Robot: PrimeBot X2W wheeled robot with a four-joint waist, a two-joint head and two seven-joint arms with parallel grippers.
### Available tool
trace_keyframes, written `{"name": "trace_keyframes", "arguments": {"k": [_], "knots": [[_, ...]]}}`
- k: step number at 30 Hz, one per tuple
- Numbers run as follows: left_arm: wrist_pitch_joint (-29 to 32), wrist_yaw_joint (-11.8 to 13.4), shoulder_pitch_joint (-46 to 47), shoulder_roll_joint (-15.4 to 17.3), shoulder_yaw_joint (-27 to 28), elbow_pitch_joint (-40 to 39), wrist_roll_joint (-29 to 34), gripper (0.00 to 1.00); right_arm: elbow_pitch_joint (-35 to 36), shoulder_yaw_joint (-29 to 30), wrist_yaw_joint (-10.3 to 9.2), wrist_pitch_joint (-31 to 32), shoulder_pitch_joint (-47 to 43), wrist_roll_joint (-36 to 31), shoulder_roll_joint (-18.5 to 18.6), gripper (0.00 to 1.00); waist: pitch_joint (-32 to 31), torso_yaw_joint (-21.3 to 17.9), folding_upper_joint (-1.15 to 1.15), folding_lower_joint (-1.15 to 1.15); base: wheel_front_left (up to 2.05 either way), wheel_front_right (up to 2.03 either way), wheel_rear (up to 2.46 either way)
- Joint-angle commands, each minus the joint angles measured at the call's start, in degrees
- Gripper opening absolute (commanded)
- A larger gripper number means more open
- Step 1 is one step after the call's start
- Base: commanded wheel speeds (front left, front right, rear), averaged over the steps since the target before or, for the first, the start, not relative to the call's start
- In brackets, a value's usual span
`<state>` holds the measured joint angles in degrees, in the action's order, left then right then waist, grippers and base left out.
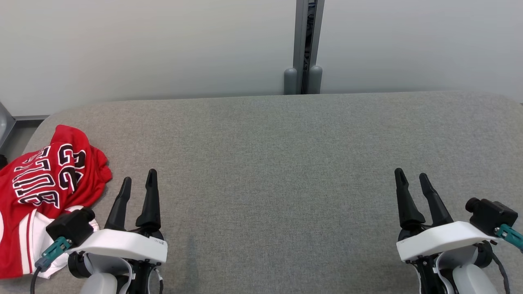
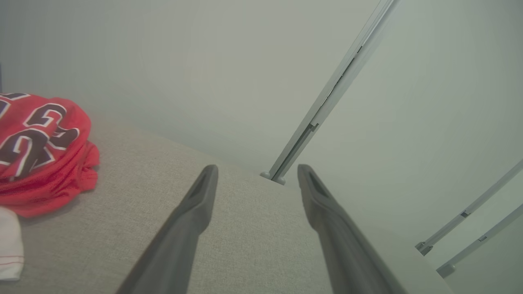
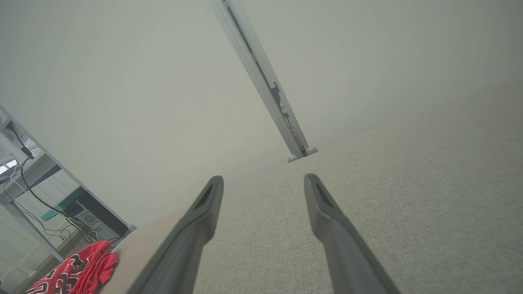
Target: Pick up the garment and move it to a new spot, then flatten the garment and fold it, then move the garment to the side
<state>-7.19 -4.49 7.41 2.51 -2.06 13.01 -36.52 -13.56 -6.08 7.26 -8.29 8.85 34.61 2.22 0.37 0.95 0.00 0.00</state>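
The garment (image 1: 45, 179) is a red jersey with black-and-white lettering and white trim, lying crumpled at the left edge of the grey padded table (image 1: 269, 163). It also appears at the left of the left wrist view as the garment (image 2: 41, 147), and small at the lower left of the right wrist view as the garment (image 3: 77, 273). My left gripper (image 1: 139, 181) stands open just right of the garment, apart from it, with nothing between its fingers. My right gripper (image 1: 412, 176) is open over bare fabric at the lower right, far from the garment.
A pale partition wall runs behind the table, with a grey metal post (image 1: 304, 49) at its middle. In the right wrist view a desk with cables and a computer (image 3: 61, 204) stands beyond the table's left end.
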Motion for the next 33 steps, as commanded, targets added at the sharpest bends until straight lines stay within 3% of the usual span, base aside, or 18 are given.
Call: {"name": "trace_keyframes", "arguments": {"k": [1,21,33], "knots": [[-0.6,0.2,0.1,0.3,-0.2,-0.7,1.5,1.0,0.7,-0.1,0.33,-0.7,0.5,-1.5,0.5,1.0,0.0,0.0,0.0,0.0,0.0,0.0,0.0],[-3.6,-0.4,-0.6,0.4,-2.3,-0.7,12.7,1.0,1.7,-1.5,0.36,-3.2,0.1,-13.1,0.7,1.0,0.1,1.0,0.0,0.0,0.0,0.0,0.0],[-5.2,0.5,-1.2,0.4,-2.3,-0.5,17.9,1.0,1.4,-0.6,0.35,-4.6,-0.4,-18.6,0.8,1.0,-0.2,1.4,0.0,0.0,0.0,0.0,0.0]]}}
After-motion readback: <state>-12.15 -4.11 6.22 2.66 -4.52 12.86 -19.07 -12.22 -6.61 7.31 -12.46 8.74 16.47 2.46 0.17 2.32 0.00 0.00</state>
